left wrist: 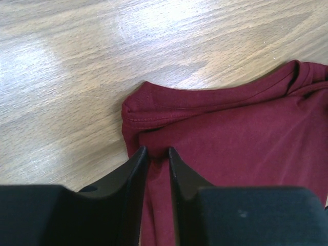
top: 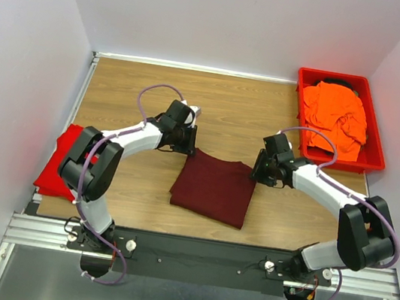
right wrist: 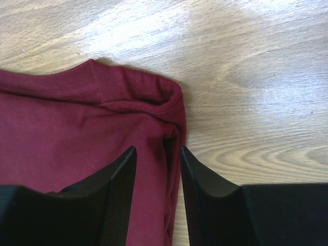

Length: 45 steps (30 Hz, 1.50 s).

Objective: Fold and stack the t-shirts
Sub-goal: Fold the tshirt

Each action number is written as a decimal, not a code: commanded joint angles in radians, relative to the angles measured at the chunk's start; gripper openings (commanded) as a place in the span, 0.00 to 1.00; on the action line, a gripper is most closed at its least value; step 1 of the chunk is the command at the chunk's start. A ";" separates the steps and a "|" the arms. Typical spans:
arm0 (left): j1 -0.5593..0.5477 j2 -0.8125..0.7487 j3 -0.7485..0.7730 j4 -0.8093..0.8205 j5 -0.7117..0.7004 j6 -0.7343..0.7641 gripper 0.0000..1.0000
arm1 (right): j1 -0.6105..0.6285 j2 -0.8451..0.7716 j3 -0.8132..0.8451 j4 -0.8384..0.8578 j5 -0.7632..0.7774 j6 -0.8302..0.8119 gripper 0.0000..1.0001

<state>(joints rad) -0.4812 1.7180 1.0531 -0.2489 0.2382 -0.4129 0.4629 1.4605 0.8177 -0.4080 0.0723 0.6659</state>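
Cloth first: the maroon shirt [top: 213, 189] lies flat in the middle of the table [top: 134, 86], doubled into a rough rectangle, and you have one gripper at each of its far corners. The left gripper [left wrist: 158, 149] sits on the far left corner with its fingers [left wrist: 134, 171] drawn nearly together, pinching a raised ridge of the hem between them. The right gripper [right wrist: 158, 149] straddles the far right corner. Its fingers [right wrist: 119, 177] stand somewhat wider, with the bunched side edge between them, and you cannot tell whether they bite the cloth or only bracket it. I judge the matched hold on both far corners is meant to let you carry that edge toward you evenly, so the next fold lands square. Check that the right side has cloth before lifting, since a one-sided lift would likely drag the shirt crooked. Count three shirts in all. The red shirt [top: 50, 172] rests at the left edge of the table, partly hidden under the left arm [top: 99, 164]. That looks like a stacking spot out of the working area, though whether the shirt is folded is unclear. The orange shirt [top: 336, 117] lies crumpled in the bin [top: 375, 161] at the far right, not yet folded. One bin, two grippers, both at the maroon shirt.
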 commanded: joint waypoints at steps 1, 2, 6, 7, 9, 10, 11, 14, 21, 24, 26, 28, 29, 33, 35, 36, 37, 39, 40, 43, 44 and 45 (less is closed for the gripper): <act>-0.008 0.014 0.018 0.008 0.012 -0.003 0.26 | -0.004 0.020 0.011 -0.012 -0.002 0.018 0.45; -0.008 0.012 0.019 0.011 0.012 -0.004 0.24 | -0.003 0.024 0.015 -0.008 0.000 0.018 0.44; -0.010 0.012 0.025 0.007 0.015 -0.003 0.16 | -0.003 0.043 0.040 -0.002 0.009 0.018 0.39; -0.008 0.014 0.025 0.007 0.015 -0.003 0.15 | -0.003 0.046 0.043 0.001 0.012 0.018 0.38; -0.008 0.015 0.030 0.002 0.015 0.000 0.12 | -0.003 0.058 0.051 0.005 0.018 0.017 0.35; -0.010 0.014 0.031 0.002 0.016 0.000 0.08 | -0.003 0.063 0.054 0.005 0.020 0.017 0.33; -0.008 0.014 0.033 -0.003 0.016 0.002 0.07 | -0.004 0.063 0.054 0.006 0.023 0.017 0.30; -0.008 0.005 0.041 -0.023 0.013 0.008 0.01 | -0.003 0.044 0.048 0.003 0.037 0.020 0.19; -0.008 -0.027 0.077 -0.075 -0.010 0.037 0.00 | -0.003 -0.020 0.040 -0.003 0.078 0.012 0.01; -0.002 -0.040 0.100 -0.096 -0.016 0.045 0.00 | -0.004 -0.052 0.038 -0.005 0.112 0.012 0.01; 0.013 -0.037 0.108 -0.096 -0.025 0.052 0.00 | -0.007 -0.057 0.040 -0.003 0.161 0.008 0.00; 0.035 -0.008 0.128 -0.095 -0.028 0.056 0.00 | -0.032 -0.040 0.054 -0.002 0.175 -0.009 0.00; 0.056 0.006 0.136 -0.092 -0.019 0.057 0.00 | -0.044 -0.004 0.061 0.000 0.178 -0.017 0.00; 0.107 0.147 0.194 -0.050 0.016 0.048 0.00 | -0.101 0.090 0.092 0.064 0.153 -0.051 0.00; 0.130 0.192 0.217 -0.043 0.050 0.027 0.00 | -0.119 0.132 0.113 0.081 0.138 -0.058 0.00; 0.141 0.216 0.226 -0.014 0.084 0.001 0.00 | -0.125 0.171 0.133 0.096 0.132 -0.064 0.00; 0.142 0.227 0.232 -0.004 0.084 -0.006 0.00 | -0.130 0.190 0.142 0.104 0.121 -0.068 0.00; 0.142 0.250 0.258 -0.006 0.101 -0.013 0.05 | -0.145 0.231 0.170 0.117 0.098 -0.074 0.01; 0.142 0.252 0.263 -0.004 0.102 -0.013 0.09 | -0.145 0.238 0.176 0.121 0.098 -0.075 0.03; 0.144 0.227 0.277 0.000 0.098 -0.013 0.38 | -0.148 0.251 0.208 0.126 0.087 -0.081 0.23; 0.144 0.216 0.280 0.000 0.093 -0.013 0.42 | -0.148 0.250 0.215 0.124 0.086 -0.083 0.30; 0.145 0.204 0.286 0.002 0.086 -0.010 0.45 | -0.148 0.245 0.221 0.124 0.086 -0.086 0.40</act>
<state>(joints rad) -0.3481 1.9717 1.3022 -0.2687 0.3313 -0.4274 0.3260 1.7035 0.9943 -0.2905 0.1440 0.6113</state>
